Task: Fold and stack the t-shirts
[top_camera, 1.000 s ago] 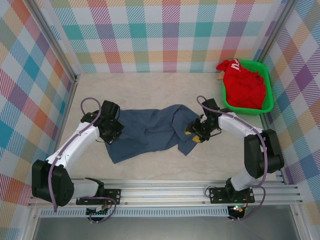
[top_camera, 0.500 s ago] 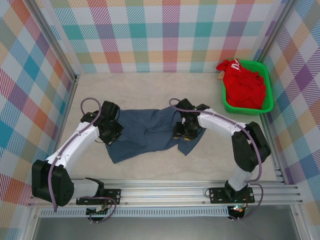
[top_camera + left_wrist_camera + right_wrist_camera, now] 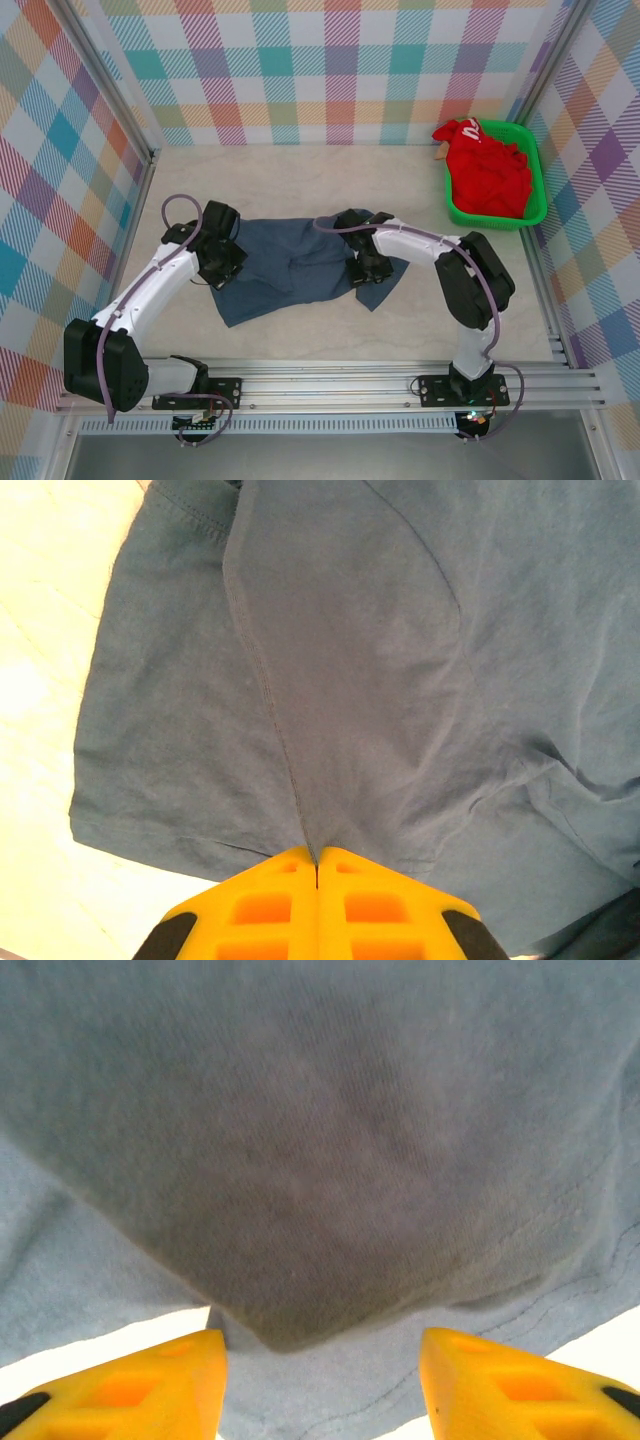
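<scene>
One red shirt (image 3: 490,175) in basket (image 3: 500,223), L tool (image 3: 317,856) shut above blue shirt (image 3: 290,265), R tool (image 3: 320,1345) wide

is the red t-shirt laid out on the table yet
No, the red t-shirt lies bunched up inside the green basket at the table's far right corner.

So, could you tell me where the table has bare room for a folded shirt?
Bare table lies between the blue t-shirt and the back wall, and between it and the front rail. The green basket is full of red t-shirt.
</scene>
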